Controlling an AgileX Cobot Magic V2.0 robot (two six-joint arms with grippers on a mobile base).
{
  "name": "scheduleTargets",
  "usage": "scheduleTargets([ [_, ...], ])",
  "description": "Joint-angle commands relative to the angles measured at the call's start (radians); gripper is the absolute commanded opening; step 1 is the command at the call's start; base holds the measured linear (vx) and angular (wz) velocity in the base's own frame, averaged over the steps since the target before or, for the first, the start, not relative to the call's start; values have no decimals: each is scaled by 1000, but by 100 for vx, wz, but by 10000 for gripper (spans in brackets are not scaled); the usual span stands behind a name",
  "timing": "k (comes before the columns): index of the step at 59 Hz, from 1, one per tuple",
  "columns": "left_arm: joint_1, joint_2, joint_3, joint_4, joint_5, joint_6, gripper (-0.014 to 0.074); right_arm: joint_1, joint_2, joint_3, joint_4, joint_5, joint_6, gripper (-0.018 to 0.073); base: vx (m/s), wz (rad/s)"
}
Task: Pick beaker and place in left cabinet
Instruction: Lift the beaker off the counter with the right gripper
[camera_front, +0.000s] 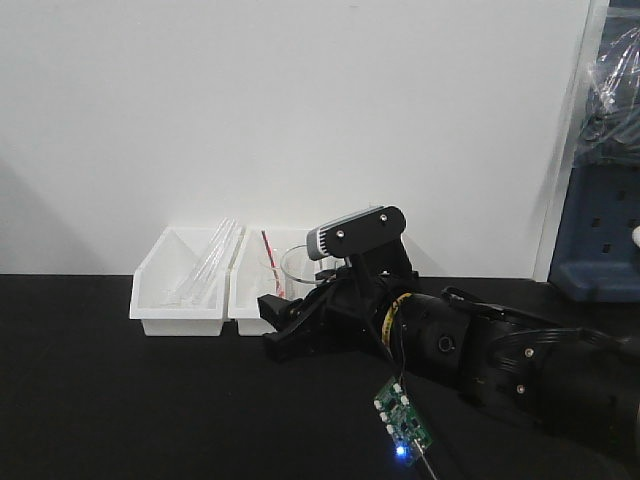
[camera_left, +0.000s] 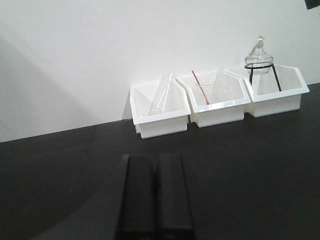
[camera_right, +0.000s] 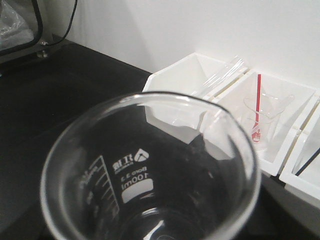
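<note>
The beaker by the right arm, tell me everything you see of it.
The beaker is clear glass and looks empty, with a round flared rim. White print on its wall shows a graduated scale, a logo and 100ml, seen mirrored through the glass. It sits about upright in front of the white bins, its lower part hidden behind the right claw. Whether the claw grips it cannot be told.

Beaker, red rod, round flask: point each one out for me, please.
beaker (camera_right: 134, 187), right wrist view, on its glass wall by the printed markings.
red rod (camera_right: 258, 100), right wrist view, mid-shaft.
round flask (camera_left: 260, 56), left wrist view, on its glass body.
</note>
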Motion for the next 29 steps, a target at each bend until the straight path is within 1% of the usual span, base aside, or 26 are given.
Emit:
scheduleTargets([
  [1,-1,-19,16,-3,-75,-3,1,-3,-52,-29,6,-39,2,-3,0,0],
  [29,-1,-19,16,-3,-75,-3,1,-3,-52,-29,6,-39,1,-3,-4,1],
])
